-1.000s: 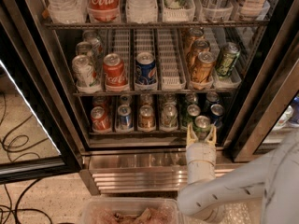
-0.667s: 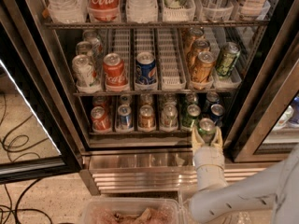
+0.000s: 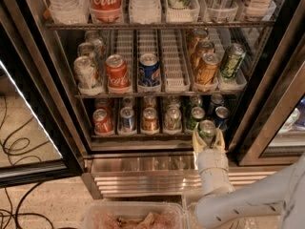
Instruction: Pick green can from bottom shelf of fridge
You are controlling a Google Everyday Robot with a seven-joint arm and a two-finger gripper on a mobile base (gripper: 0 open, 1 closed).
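Gripper (image 3: 208, 137): at the front right of the bottom shelf (image 3: 143, 135), jaws narrow, clasping the green can (image 3: 207, 126).
Green can: upright between the jaws, at the shelf's front lip.
Change: gripper and can have shifted slightly right and outward in the last second.
Meaning: the grasp seems to hold; withdrawal from the fridge (image 3: 138, 168) looks underway.

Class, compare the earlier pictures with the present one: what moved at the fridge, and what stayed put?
The gripper, shut on the small bright-green aluminium can, shifted slightly toward the picture's right with the white arm, carrying the can along just in front of the lowest metal rack. Nothing was let go. The other cans and the black-framed glass-door fridge stayed as they were.
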